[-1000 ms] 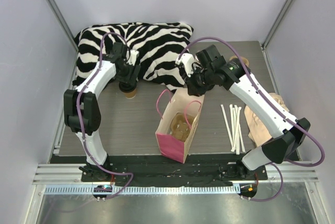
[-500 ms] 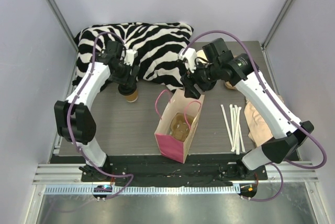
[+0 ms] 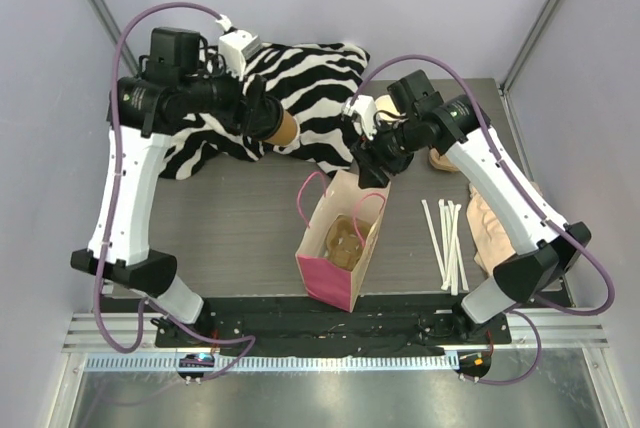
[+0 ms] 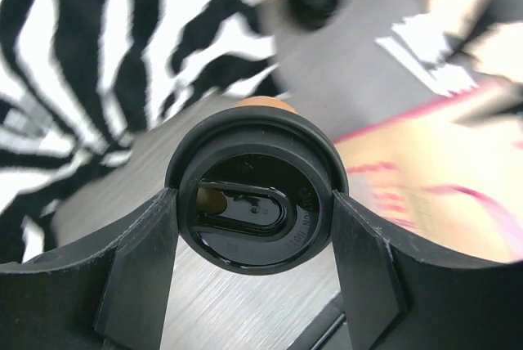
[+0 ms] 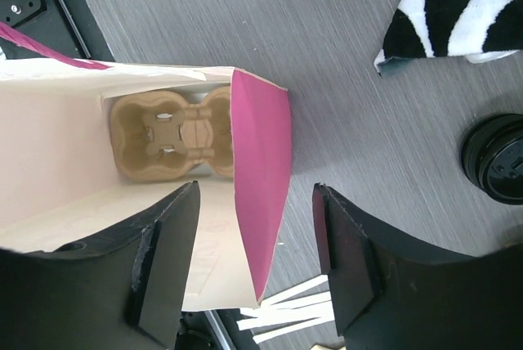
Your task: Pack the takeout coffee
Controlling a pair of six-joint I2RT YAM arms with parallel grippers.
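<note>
The left pincer (image 4: 253, 223) is gripping the brown paper, black-lidded takeout coffee (image 3: 284, 127) sideways; the right pincer (image 5: 255, 195) is hanging open astride the wall of the pink bag (image 3: 322, 284).

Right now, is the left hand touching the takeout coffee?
Touching. Left wrist view: the left hand clamps the takeout coffee, fingers against its lid.

Left arm (image 3: 120, 188) is raised high off its base, elbow folded at the far left, forearm carried level toward centre. Left gripper (image 3: 262, 120) is turned sideways, jaws clamped on the takeout coffee (image 3: 284, 128); in the wrist view one finger (image 4: 139, 268) is seen pressed to each side of the lid. Right arm (image 3: 505, 193) is reached up and inward from its base, wrist bent downward. Right gripper (image 3: 371, 170) is pointed down, jaws held apart.
</note>
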